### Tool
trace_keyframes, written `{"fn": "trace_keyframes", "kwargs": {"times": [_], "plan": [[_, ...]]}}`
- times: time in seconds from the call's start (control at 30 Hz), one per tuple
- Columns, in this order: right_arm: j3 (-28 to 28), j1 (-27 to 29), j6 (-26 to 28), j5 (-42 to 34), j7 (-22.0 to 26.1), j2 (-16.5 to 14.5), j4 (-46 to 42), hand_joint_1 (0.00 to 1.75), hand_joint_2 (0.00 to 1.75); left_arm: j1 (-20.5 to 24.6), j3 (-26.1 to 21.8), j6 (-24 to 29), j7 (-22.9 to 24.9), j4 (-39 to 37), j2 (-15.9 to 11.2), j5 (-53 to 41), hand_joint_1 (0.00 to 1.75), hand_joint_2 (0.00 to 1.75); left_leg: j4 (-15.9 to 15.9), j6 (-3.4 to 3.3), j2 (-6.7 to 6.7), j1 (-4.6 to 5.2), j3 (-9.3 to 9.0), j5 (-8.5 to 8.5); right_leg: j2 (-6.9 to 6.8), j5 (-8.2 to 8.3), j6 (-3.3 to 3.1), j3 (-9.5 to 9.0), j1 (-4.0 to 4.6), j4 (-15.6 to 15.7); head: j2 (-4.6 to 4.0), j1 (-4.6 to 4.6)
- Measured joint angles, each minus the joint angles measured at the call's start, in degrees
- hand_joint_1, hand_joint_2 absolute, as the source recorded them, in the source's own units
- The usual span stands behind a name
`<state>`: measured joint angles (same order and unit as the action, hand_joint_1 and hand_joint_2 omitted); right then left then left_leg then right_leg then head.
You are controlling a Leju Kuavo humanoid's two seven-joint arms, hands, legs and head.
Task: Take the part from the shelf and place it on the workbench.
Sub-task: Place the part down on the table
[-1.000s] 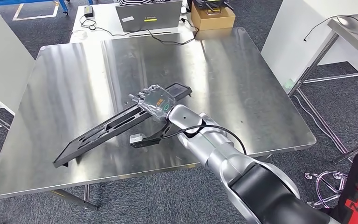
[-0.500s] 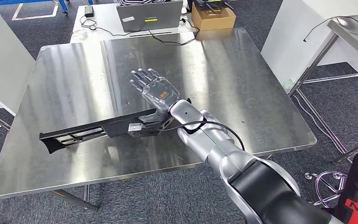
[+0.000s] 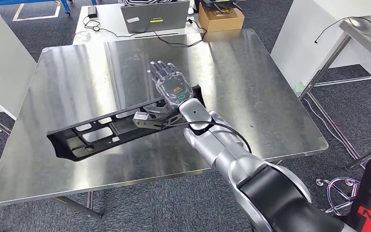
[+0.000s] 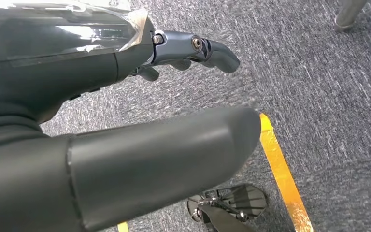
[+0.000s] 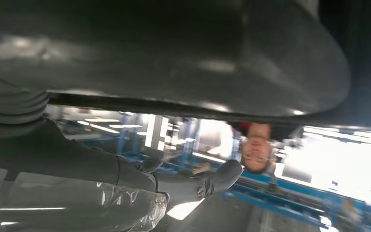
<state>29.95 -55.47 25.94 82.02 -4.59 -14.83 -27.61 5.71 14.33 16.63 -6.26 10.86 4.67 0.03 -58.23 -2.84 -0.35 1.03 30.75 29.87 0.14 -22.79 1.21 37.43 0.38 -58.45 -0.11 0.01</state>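
The part (image 3: 101, 128) is a long black slotted bracket lying slantwise across the steel workbench (image 3: 251, 87), tipped so its slotted face shows. My right hand (image 3: 171, 89) is over its far end with straight, spread fingers, back of the hand up. The bracket runs under the palm, and its tip sticks out beside the wrist. Whether the thumb grips it below is hidden. In the right wrist view a dark surface, probably the part (image 5: 174, 58), lies close against the thumb side of the right hand (image 5: 77, 159). My left hand (image 4: 149, 159) hangs over carpet, fingers apart, holding nothing.
A laptop (image 3: 154, 17) and a cardboard box (image 3: 221, 17) sit on a white table behind the workbench. Another metal table (image 3: 362, 29) stands at the right, a white cabinet (image 3: 0, 63) at the left. A person (image 5: 256, 150) stands beyond. A yellow floor line (image 4: 278, 164) crosses the carpet.
My right hand's fingers went from curled on the part to straight, and the hand shifted farther across the bench. The part swung round, stood on edge, and now leans with its slots showing.
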Motion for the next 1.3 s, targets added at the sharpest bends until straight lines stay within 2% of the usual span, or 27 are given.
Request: {"fn": "trace_keyframes", "kwargs": {"times": [0.17, 0.27, 0.5, 0.83, 0.9, 0.97, 1.03, 1.07, 1.1, 1.17, 1.2, 1.27, 1.3], "plan": [[-2.75, -1.05, -2.17, 4.76, -17.52, 1.66, -2.19, 0.00, 0.00, -0.44, -0.87, 1.26, 0.32, 0.00, 0.30, 0.11, 0.00, 0.00, 0.00, 0.00, -0.09, 0.05, 0.00, 0.00, -0.01, 0.00, 0.00, -0.01, 0.01, 0.00, 0.00, 0.01], [-4.57, -2.24, -5.64, 5.21, -23.38, 3.76, -2.47, 0.00, 0.00, -0.70, -1.16, 1.45, 0.99, 0.00, 0.49, 0.10, 0.00, 0.00, 0.00, -0.01, -0.08, 0.08, 0.00, 0.00, -0.01, 0.00, 0.01, -0.07, 0.00, 0.02, 0.00, 0.01], [-7.11, -2.68, -16.05, 5.24, -26.11, 5.60, -1.69, 0.00, 0.00, -0.71, -1.41, 1.55, 1.50, 0.00, 0.64, -0.30, 0.00, 0.00, 0.00, -0.03, 0.03, 0.08, -0.01, 0.04, 0.02, 0.00, 0.01, -0.04, 0.00, 0.07, 0.00, 0.00], [-8.62, -2.69, -20.37, 5.26, -25.64, 5.72, 0.03, 0.00, 0.00, -0.69, -1.60, 1.57, 1.56, 0.00, 1.05, -0.97, 0.00, 0.00, 0.29, -0.01, 0.04, 0.05, 0.11, 0.03, 0.03, -0.02, 0.02, 0.06, 0.09, 0.27, 0.00, -0.01], [-8.96, -2.60, -19.47, 5.26, -24.59, 5.68, 0.28, 0.00, 0.00, -0.68, -1.69, 1.63, 1.56, 0.00, 1.14, -1.03, 0.00, 0.00, 0.32, -0.01, 0.04, 0.06, 0.13, 0.03, 0.03, -0.02, 0.02, 0.05, 0.11, 0.32, 0.00, -0.01], [-9.38, -2.47, -16.53, 5.24, -22.95, 5.52, 0.36, 0.00, 0.00, -0.67, -1.91, 1.70, 1.56, 0.00, 1.28, -1.07, 0.00, 0.00, 0.32, -0.01, 0.04, 0.06, 0.15, 0.03, 0.04, -0.02, 0.03, 0.05, 0.11, 0.34, 0.00, -0.01], [-10.14, -2.10, -11.36, 4.74, -19.97, 5.11, -0.09, 0.00, 0.00, -0.67, -2.11, 1.78, 1.49, 0.00, 1.43, -1.12, 0.00, 0.00, 0.32, -0.01, 0.04, 0.06, 0.17, 0.03, 0.04, -0.02, 0.03, 0.05, 0.11, 0.37, 0.00, 0.00], [-10.83, -1.60, -7.31, 3.20, -16.55, 4.82, -1.05, 0.00, 0.00, -0.67, -2.22, 1.80, 1.34, 0.00, 1.50, -1.17, 0.00, 0.00, 0.32, -0.01, 0.04, 0.06, 0.18, 0.04, 0.04, -0.02, 0.03, 0.05, 0.11, 0.38, 0.00, 0.00], [-11.81, -0.81, -2.35, -0.08, -10.93, 4.42, -2.69, 0.00, 0.00, -0.67, -2.37, 1.85, 1.16, 0.00, 1.57, -1.24, 0.00, 0.00, 0.33, -0.02, 0.03, 0.06, 0.18, 0.04, 0.03, -0.02, 0.03, 0.05, 0.11, 0.40, 0.00, 0.00], [-14.30, 2.03, 5.03, -13.01, 4.38, 3.30, -8.51, 0.00, 0.00, -0.67, -2.64, 1.91, 0.81, 0.00, 1.71, -1.44, 0.00, 0.00, 0.34, -0.02, -0.02, 0.06, 0.15, 0.05, 0.02, -0.03, 0.02, 0.01, 0.12, 0.45, 0.00, -0.01], [-15.57, 4.14, 5.21, -23.10, 12.39, 2.56, -12.78, 0.00, 0.00, -0.68, -2.76, 1.93, 0.75, 0.00, 1.76, -1.57, 0.00, 0.00, 0.36, -0.02, -0.09, 0.05, 0.13, 0.06, -0.02, -0.05, 0.01, -0.03, 0.14, 0.47, 0.00, 0.00], [-17.21, 9.14, -1.76, -45.43, 23.54, 1.10, -22.40, 0.00, 0.00, -0.75, -2.92, 1.87, 0.70, 0.00, 1.79, -1.83, 0.00, 0.00, 0.39, -0.02, -0.22, 0.03, 0.11, 0.07, -0.09, -0.08, -0.02, -0.10, 0.17, 0.51, 0.00, 0.01], [-17.52, 11.72, -7.59, -56.20, 26.56, 0.61, -27.52, 0.00, 0.00, -0.80, -3.05, 1.75, 0.56, 0.00, 1.76, -1.90, 0.00, 0.00, 0.39, -0.01, -0.24, 0.03, 0.10, 0.07, -0.12, -0.09, -0.03, -0.12, 0.17, 0.51, 0.00, 0.02]]}}
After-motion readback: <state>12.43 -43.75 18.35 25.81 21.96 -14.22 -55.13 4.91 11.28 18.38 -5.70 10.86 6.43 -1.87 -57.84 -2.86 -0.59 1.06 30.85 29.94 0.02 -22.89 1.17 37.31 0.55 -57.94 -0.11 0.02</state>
